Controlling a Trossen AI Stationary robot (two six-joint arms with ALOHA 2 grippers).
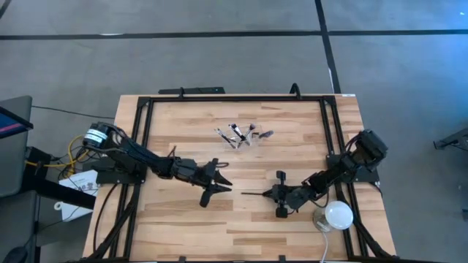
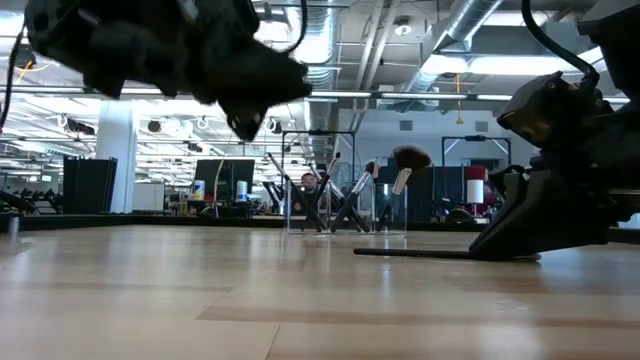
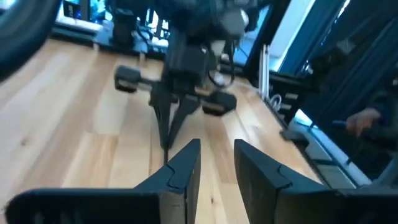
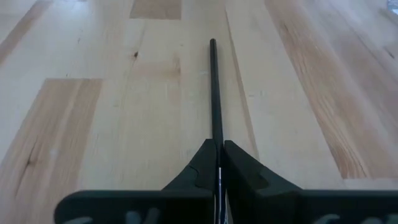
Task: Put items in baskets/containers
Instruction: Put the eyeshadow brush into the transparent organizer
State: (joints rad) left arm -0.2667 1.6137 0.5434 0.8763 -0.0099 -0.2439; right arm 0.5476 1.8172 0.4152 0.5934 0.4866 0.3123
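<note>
Table (image 1: 241, 226): pale wood planks in mixed tones, boxed by a black frame; from my remote seat I see it stand on a grey floor (image 1: 219, 58) crossed by dark lines.

Room, low view: open hall with ceiling ducts, strip lights, white columns and dark screens far behind.

Clear container (image 1: 243, 137): near the far middle of the table, upright, with several brushes (image 2: 340, 200) leaning out of it, one with a broad fluffy head.

Loose brush (image 4: 215, 99): thin dark handle lying flat on the planks, right of centre.

Right pincer (image 4: 219, 163): low on the table, fingers together, clamped on that brush's handle.

Left pincer (image 3: 216, 163): left of centre, raised above the wood, fingers apart, holding nothing, facing the right one.

White dome (image 1: 337, 215): at the right edge beside the right arm.
</note>
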